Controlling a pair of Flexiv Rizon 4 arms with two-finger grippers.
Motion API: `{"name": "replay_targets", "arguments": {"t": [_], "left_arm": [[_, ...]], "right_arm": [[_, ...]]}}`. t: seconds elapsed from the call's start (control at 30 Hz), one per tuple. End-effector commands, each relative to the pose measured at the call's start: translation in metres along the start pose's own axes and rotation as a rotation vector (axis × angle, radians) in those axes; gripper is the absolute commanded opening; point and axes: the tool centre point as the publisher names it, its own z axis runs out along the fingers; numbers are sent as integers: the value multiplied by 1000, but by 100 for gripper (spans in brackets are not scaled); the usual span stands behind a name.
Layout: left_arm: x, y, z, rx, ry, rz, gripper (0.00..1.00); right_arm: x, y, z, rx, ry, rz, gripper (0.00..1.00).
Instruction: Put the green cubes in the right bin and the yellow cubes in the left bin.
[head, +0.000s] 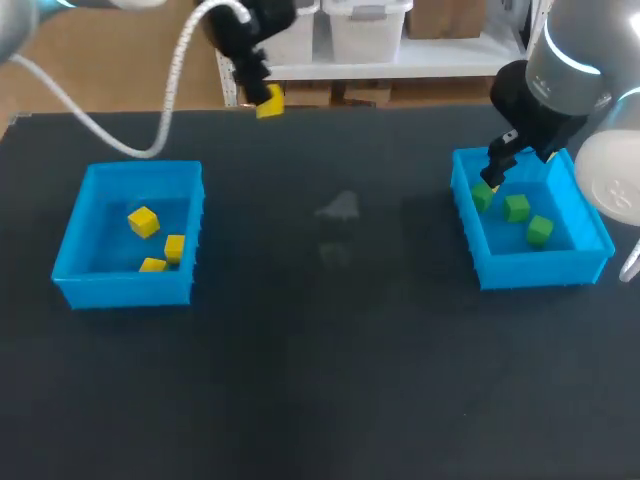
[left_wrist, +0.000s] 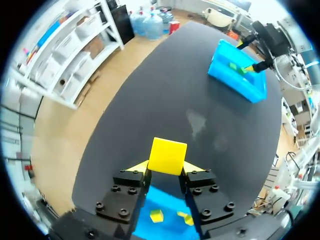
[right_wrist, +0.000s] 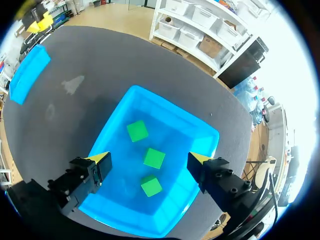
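My left gripper (left_wrist: 166, 167) is shut on a yellow cube (left_wrist: 167, 156), held high above the far side of the table (head: 268, 101). Below it the left blue bin (head: 128, 234) holds three yellow cubes (head: 143, 221); all of them (left_wrist: 157, 215) show between the fingers in the left wrist view. My right gripper (right_wrist: 149, 161) hangs open over the right blue bin (right_wrist: 189, 129), nothing between its fingers. Three green cubes (right_wrist: 154, 158) lie in that bin (head: 525, 262), also seen from the head view (head: 517, 207).
The black table (head: 330, 340) stretches between the two bins, with a faint pale smudge (head: 340, 208) near its middle. A white cable (head: 120, 140) from my left arm loops over the table's far left.
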Motion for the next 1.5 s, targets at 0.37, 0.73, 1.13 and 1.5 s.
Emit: {"name": "replay_targets", "arguments": {"t": [0.37,0.73,1.13,1.5], "left_arm": [[182,-11,-6,-147,-195,-169,0],[251,-18,14,-126,-175,-295,0],[233,-32,33,-80,-226,-360,100],[202,-19,29,-96,-296,-414,100]], "right_arm": [[1,0,-1,2,-3,1,100],[1,0,-1,2,-3,1,100],[1,0,-1,2,-3,1,100],[1,0,-1,2,-3,1,100]]}}
